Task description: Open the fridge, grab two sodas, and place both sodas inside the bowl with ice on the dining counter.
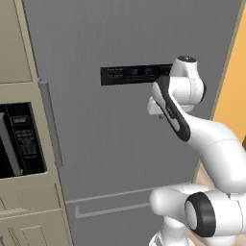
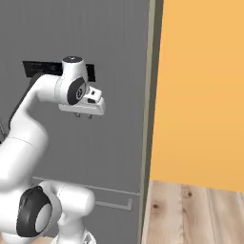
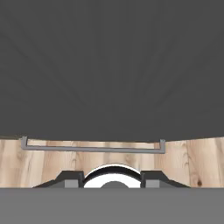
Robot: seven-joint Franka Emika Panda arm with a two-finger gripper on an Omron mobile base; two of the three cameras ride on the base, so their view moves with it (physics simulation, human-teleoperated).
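- Matte grey and rigid, the tall fridge (image 1: pixel 125 144) with the black rectangular display panel (image 1: pixel 132 75) stands shut right in front of you; expect a stiff, heavy door that probably holds on a seal, so plan a steady pull, not a snatch.
- Your best hold, I judge, is the long grey vertical bar handle (image 1: pixel 51 122) at the door's left edge in the left base view, just beside the beige cabinet with the black microwave (image 1: pixel 19 139). It stands off the door face, so the jaws can close around it.
- The long horizontal bar handle (image 2: pixel 114 205) low down belongs to the lower drawer; leave it alone.
- Your white two-finger gripper (image 2: pixel 83 115) hangs pointing downward close to the door face, below the display panel and well apart from the vertical handle.
- The jaws grip nothing; the hand view shows the fingertips (image 3: pixel 70 178) spread apart, looking down the door to the pale wooden floor (image 3: pixel 183 157).
- The metal bar looks smooth, so take it squarely near mid-height.
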